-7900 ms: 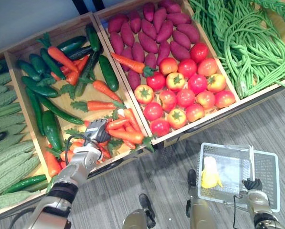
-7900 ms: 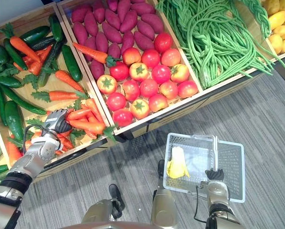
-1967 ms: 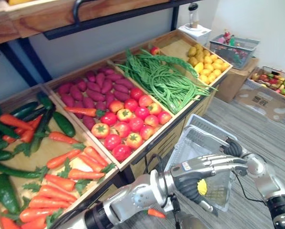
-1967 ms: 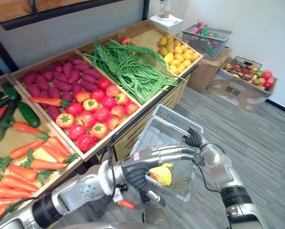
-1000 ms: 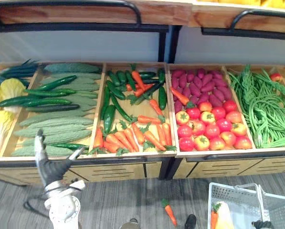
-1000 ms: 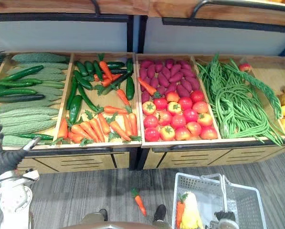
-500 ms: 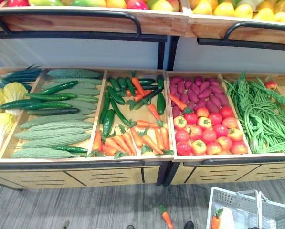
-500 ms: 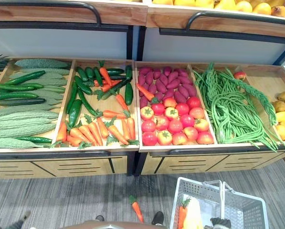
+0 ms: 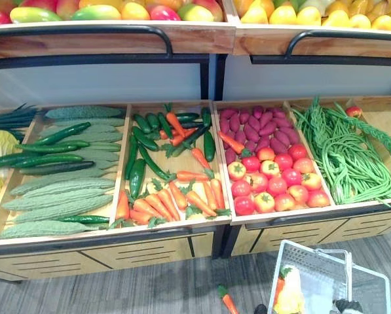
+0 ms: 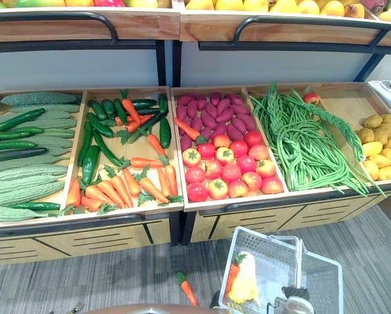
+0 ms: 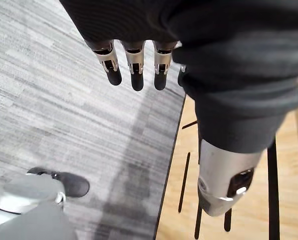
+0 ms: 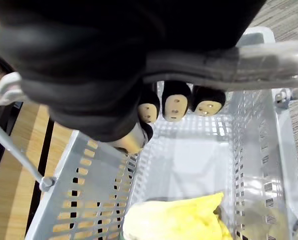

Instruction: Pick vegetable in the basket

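Basket (image 10: 325,276) is showing at the lower right of both eye views, in front of the wooden stand (image 10: 103,239). Your right hand (image 10: 288,294) is appearing there as a dark shape at the basket's near rim. Inside, a carrot (image 10: 232,275) is lying against a yellow vegetable (image 10: 246,282). A loose carrot (image 10: 187,290) is lying on the floor at bottom centre, left of the basket and apart from it.

The eye views are also giving you the stand's goods: a heap of carrots (image 10: 126,186), tomatoes (image 10: 228,171) and green beans (image 10: 300,144).

The right wrist view is giving you the grip. The fingers (image 12: 174,104) are curling round the grey handle (image 12: 258,67) and clasping it, with the yellow vegetable in the basket beyond them.

The left wrist view is giving you your left hand (image 11: 135,67). Its fingers are hanging straight and relaxed, holding nothing, over the grey floor (image 11: 49,100) beside the stand's wooden front.

Since half a second ago the whole picture is shifting, so the camera is moving, not the goods. The basket, its carrot and the loose carrot are lying as before. A second ago the left hand was raised at the lower left of the eye views. Nearly eight seconds ago it was down among the heap of carrots, and the basket was holding just the yellow vegetable.
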Available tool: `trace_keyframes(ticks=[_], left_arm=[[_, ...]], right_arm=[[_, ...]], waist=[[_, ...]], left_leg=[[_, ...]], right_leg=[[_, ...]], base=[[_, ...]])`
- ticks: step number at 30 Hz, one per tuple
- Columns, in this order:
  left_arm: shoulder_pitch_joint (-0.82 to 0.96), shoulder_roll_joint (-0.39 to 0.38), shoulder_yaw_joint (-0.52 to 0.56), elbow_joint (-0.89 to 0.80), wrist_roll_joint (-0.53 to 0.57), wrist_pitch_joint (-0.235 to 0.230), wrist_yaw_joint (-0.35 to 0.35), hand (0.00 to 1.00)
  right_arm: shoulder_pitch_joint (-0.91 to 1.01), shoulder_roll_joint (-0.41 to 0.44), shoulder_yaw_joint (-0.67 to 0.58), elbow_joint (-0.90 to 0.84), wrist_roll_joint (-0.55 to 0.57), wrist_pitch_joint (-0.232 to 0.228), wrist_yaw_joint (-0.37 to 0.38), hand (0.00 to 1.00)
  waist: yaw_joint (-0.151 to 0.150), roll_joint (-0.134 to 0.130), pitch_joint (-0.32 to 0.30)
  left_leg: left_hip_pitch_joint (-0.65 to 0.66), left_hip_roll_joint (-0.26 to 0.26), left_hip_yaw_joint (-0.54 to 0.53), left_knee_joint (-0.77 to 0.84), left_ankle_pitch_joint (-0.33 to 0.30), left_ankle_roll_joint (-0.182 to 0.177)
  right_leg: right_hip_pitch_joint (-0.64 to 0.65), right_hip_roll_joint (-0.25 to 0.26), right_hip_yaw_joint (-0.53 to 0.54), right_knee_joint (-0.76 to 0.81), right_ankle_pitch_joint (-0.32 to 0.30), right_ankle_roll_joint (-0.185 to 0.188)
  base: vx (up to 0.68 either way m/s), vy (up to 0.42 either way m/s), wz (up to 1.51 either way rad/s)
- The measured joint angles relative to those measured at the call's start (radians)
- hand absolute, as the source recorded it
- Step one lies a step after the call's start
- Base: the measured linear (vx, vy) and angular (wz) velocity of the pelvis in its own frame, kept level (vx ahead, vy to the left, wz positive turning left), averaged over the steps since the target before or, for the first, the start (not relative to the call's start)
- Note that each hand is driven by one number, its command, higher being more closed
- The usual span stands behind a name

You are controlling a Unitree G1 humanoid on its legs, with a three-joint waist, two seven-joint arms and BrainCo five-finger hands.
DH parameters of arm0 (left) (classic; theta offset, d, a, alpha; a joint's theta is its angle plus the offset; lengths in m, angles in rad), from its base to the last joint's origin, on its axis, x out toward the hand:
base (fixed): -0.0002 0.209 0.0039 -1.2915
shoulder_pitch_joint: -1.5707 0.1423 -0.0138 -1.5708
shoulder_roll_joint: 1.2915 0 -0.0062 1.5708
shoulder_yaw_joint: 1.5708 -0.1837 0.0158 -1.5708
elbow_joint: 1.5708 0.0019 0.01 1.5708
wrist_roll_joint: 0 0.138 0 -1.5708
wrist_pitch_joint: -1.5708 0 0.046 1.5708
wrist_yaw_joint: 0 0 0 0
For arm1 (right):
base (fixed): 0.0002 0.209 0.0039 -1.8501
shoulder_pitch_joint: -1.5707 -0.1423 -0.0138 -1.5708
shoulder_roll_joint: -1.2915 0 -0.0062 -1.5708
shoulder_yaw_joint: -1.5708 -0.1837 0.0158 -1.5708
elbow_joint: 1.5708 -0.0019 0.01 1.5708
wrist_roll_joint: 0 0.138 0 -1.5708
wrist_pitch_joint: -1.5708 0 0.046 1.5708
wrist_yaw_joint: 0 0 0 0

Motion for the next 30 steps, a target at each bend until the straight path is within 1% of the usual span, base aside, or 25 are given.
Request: trace_keyframes(ticks=[1, 2, 3, 4, 5, 7, 8, 10, 11, 12, 13, 14, 15, 16, 17, 18, 19, 20, 22, 24, 25, 26, 27, 28, 30], left_arm=[[0.001, -0.001, -0.014, 0.003, 0.0, 0.0, -0.004, 0.0], [0.002, -0.002, -0.019, 0.008, 0.002, 0.0, -0.004, 0.0], [0.005, -0.004, -0.03, 0.022, 0.002, 0.001, -0.005, 0.0], [0.008, -0.007, -0.046, 0.026, 0.002, 0.001, -0.005, 0.0], [0.009, -0.009, -0.052, 0.026, 0.002, 0.001, -0.006, 0.0], [0.005, -0.009, -0.057, 0.026, 0.001, 0.001, -0.007, 0.0], [0.006, -0.009, -0.057, 0.026, 0.001, 0.001, -0.007, 0.0], [-0.002, -0.005, -0.057, 0.026, 0.001, 0.001, -0.007, 0.0], [-0.01, 0.003, -0.069, 0.031, 0.001, 0.001, -0.004, 0.0], [-0.022, 0.004, -0.079, 0.031, 0.002, 0.001, -0.003, 0.0], [-0.03, 0.004, -0.086, 0.031, 0.002, 0.001, -0.003, 0.0], [-0.039, -0.004, -0.116, 0.031, 0.017, -0.001, -0.004, 0.0], [-0.038, -0.003, -0.13, 0.031, 0.019, -0.001, -0.004, 0.0], [-0.038, -0.003, -0.143, 0.031, 0.024, -0.001, -0.005, 0.0], [-0.031, -0.003, -0.162, 0.03, 0.04, -0.001, -0.006, 0.0], [-0.023, -0.002, -0.177, 0.03, 0.042, -0.001, -0.008, 0.0], [-0.02, 0.0, -0.187, 0.03, 0.044, -0.001, -0.01, 0.0], [-0.02, 0.008, -0.196, 0.03, 0.048, -0.001, -0.016, 0.0], [-0.022, 0.012, -0.206, 0.031, 0.049, -0.001, -0.023, 0.0], [-0.027, 0.014, -0.225, 0.032, 0.05, 0.0, -0.024, 0.0], [-0.039, 0.019, -0.229, 0.032, 0.051, 0.0, -0.024, 0.0], [-0.046, 0.023, -0.235, 0.032, 0.051, 0.0, -0.024, 0.0], [-0.06, 0.025, -0.236, 0.034, 0.051, 0.001, -0.022, 0.0], [-0.07, 0.017, -0.237, 0.039, 0.051, 0.001, -0.022, 0.0], [-0.087, 0.007, -0.245, 0.055, 0.059, 0.002, -0.023, 0.0]], right_arm=[[-0.003, 0.006, 0.0, 0.0, 0.0, 0.0, 0.003, 1.0], [-0.005, 0.009, 0.0, 0.0, 0.0, 0.0, 0.006, 1.0], [-0.004, 0.01, -0.002, 0.0, 0.001, 0.0, 0.012, 1.0], [-0.001, 0.011, -0.007, 0.0, 0.003, 0.0, 0.012, 1.0], [0.004, 0.013, -0.018, 0.0, 0.006, -0.001, 0.012, 1.0], [0.013, 0.017, -0.047, -0.001, 0.035, -0.005, 0.013, 1.0], [0.013, 0.02, -0.051, -0.002, 0.038, -0.006, 0.014, 1.0], [0.008, 0.039, -0.055, -0.018, 0.041, -0.009, 0.015, 1.0], [0.0, 0.06, -0.037, -0.042, 0.041, -0.012, 0.014, 1.0], [-0.01, 0.07, -0.033, -0.053, 0.041, -0.018, 0.015, 1.0], [-0.016, 0.077, -0.03, -0.062, 0.041, -0.02, 0.015, 1.0], [-0.044, 0.088, -0.002, -0.088, 0.042, -0.021, 0.016, 1.0], [-0.05, 0.087, 0.002, -0.089, 0.044, -0.02, 0.016, 1.0], [-0.051, 0.085, 0.006, -0.084, 0.047, -0.019, 0.014, 1.0], [-0.053, 0.08, 0.022, -0.082, 0.047, -0.022, 0.014, 1.0], [-0.056, 0.077, 0.047, -0.082, 0.043, -0.025, 0.015, 1.0], [-0.059, 0.078, 0.06, -0.082, 0.039, -0.027, 0.016, 1.0], [-0.069, 0.079, 0.088, -0.078, 0.026, -0.028, 0.02, 1.0], [-0.084, 0.079, 0.114, -0.066, 0.015, -0.023, 0.026, 1.0], [-0.095, 0.077, 0.134, -0.038, -0.003, -0.021, 0.03, 1.0], [-0.103, 0.074, 0.142, -0.039, -0.011, -0.021, 0.03, 1.0], [-0.107, 0.073, 0.151, -0.038, -0.012, -0.021, 0.03, 1.0], [-0.106, 0.07, 0.159, -0.038, -0.011, -0.02, 0.031, 1.0], [-0.104, 0.069, 0.159, -0.038, -0.009, -0.02, 0.03, 1.0], [-0.102, 0.069, 0.159, -0.039, -0.002, -0.019, 0.027, 1.0]], waist=[[0.002, -0.003, 0.006], [0.003, 0.002, 0.009], [0.005, 0.011, 0.015], [0.007, 0.03, 0.02], [0.006, 0.039, 0.021], [0.006, 0.047, 0.033], [0.006, 0.049, 0.038], [0.009, 0.032, 0.04], [0.016, 0.024, 0.047], [0.016, 0.01, 0.061], [0.017, 0.011, 0.071], [0.019, 0.029, 0.103], [0.018, 0.03, 0.105], [0.019, 0.035, 0.111], [0.023, 0.041, 0.115], [0.023, 0.042, 0.115], [0.023, 0.042, 0.115], [0.025, 0.039, 0.116], [0.033, 0.038, 0.118], [0.038, 0.033, 0.114], [0.039, 0.025, 0.112], [0.037, 0.024, 0.117], [0.034, 0.028, 0.123], [0.031, 0.043, 0.123], [0.013, 0.058, 0.121]], left_leg=[[-0.004, 0.008, 0.007, 0.036, -0.024, -0.001], [-0.007, 0.016, 0.013, 0.064, -0.042, -0.002], [-0.016, 0.038, 0.018, 0.141, -0.089, 0.0], [-0.019, 0.061, 0.02, 0.216, -0.138, 0.003], [-0.019, 0.076, 0.021, 0.264, -0.168, 0.005], [-0.019, 0.095, 0.029, 0.357, -0.229, 0.018], [-0.017, 0.097, 0.042, 0.377, -0.241, 0.02], [-0.037, 0.095, 0.087, 0.42, -0.267, 0.041], [-0.06, 0.095, 0.145, 0.437, -0.277, 0.059], [-0.072, 0.099, 0.181, 0.446, -0.281, 0.07], [-0.083, 0.105, 0.21, 0.448, -0.28, 0.082], [-0.086, 0.134, 0.299, 0.431, -0.262, 0.12], [-0.079, 0.132, 0.325, 0.413, -0.251, 0.127], [-0.054, 0.131, 0.366, 0.377, -0.232, 0.134], [-0.014, 0.129, 0.425, 0.324, -0.203, 0.139], [0.005, 0.126, 0.469, 0.287, -0.181, 0.143], [0.012, 0.125, 0.494, 0.268, -0.169, 0.144], [0.02, 0.127, 0.551, 0.24, -0.15, 0.142], [0.018, 0.147, 0.634, 0.235, -0.135, 0.131], [-0.004, 0.197, 0.719, 0.267, -0.127, 0.119], [-0.022, 0.228, 0.762, 0.292, -0.119, 0.106], [-0.031, 0.246, 0.776, 0.306, -0.114, 0.103], [-0.037, 0.273, 0.797, 0.317, -0.096, 0.088], [-0.035, 0.298, 0.81, 0.313, -0.07, 0.085], [-0.024, 0.317, 0.816, 0.296, -0.035, 0.079]], right_leg=[[0.004, 0.004, 0.009, 0.005, -0.003, 0.0], [0.009, 0.008, 0.015, 0.011, -0.007, -0.001], [0.014, 0.017, 0.028, 0.042, -0.026, 0.004], [0.017, 0.026, 0.04, 0.09, -0.055, 0.009], [0.014, 0.029, 0.048, 0.129, -0.076, 0.014], [0.01, 0.027, 0.074, 0.216, -0.108, 0.035], [0.005, 0.025, 0.087, 0.233, -0.11, 0.036], [-0.046, 0.017, 0.147, 0.253, -0.095, 0.052], [-0.099, 0.013, 0.207, 0.244, -0.038, 0.05], [-0.123, 0.016, 0.227, 0.212, 0.029, 0.049], [-0.136, 0.025, 0.24, 0.171, 0.094, 0.041], [-0.168, 0.014, 0.143, 0.249, 0.068, -0.015], [-0.183, -0.006, 0.08, 0.338, -0.001, -0.056], [-0.181, -0.035, -0.016, 0.457, -0.092, -0.089], [-0.146, -0.062, -0.102, 0.559, -0.163, -0.115], [-0.114, -0.08, -0.146, 0.607, -0.201, -0.112], [-0.096, -0.088, -0.163, 0.627, -0.219, -0.111], [-0.063, -0.11, -0.193, 0.653, -0.241, -0.11], [-0.015, -0.149, -0.24, 0.654, -0.251, -0.106], [0.018, -0.183, -0.302, 0.609, -0.245, -0.096], [0.016, -0.181, -0.324, 0.549, -0.248, -0.052], [0.011, -0.162, -0.332, 0.515, -0.263, -0.02], [0.01, -0.117, -0.346, 0.45, -0.282, 0.008], [0.012, -0.072, -0.337, 0.397, -0.283, 0.008], [0.01, -0.035, -0.314, 0.361, -0.284, 0.005]], base=[[0.04, -0.001, -0.17], [0.03, 0.004, -0.29], [0.01, 0.056, -0.33], [0.02, 0.073, -0.33], [0.01, 0.121, -0.25], [0.01, 0.148, -0.24], [-0.02, 0.181, -0.52], [-0.07, 0.186, -0.82], [-0.15, 0.212, -1.06], [-0.19, 0.206, -1.15], [-0.28, 0.226, -1.29], [-0.24, 0.193, -1.17], [-0.25, 0.238, -1.27], [-0.12, 0.199, -1.08], [-0.11, 0.2, -1.24], [-0.05, 0.114, -1.13], [-0.11, 0.049, -1.17], [-0.12, -0.035, -1.33], [-0.12, -0.089, -1.34], [-0.1, -0.297, -1.41], [-0.1, -0.392, -1.29], [-0.07, -0.376, -1.16], [-0.07, -0.38, -1.06], [-0.06, -0.359, -0.96], [-0.03, -0.241, -0.62]])
